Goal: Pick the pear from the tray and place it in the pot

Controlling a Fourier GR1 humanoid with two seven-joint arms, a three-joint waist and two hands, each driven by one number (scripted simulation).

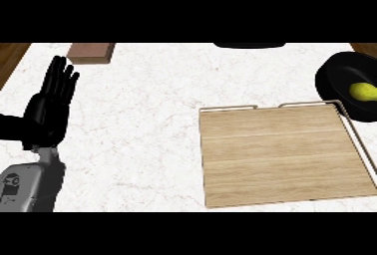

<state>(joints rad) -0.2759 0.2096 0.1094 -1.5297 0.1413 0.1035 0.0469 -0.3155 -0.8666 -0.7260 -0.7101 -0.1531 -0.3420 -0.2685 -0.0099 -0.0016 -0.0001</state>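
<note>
The left robot hand [46,109] is resting at the left edge of the white marble table [140,134], fingers straight and pointing up, released and holding nothing. The yellow-green pear [363,91] is lying inside the black round pot [335,79], just beyond the wooden tray [283,159] with thin metal rails.
</note>
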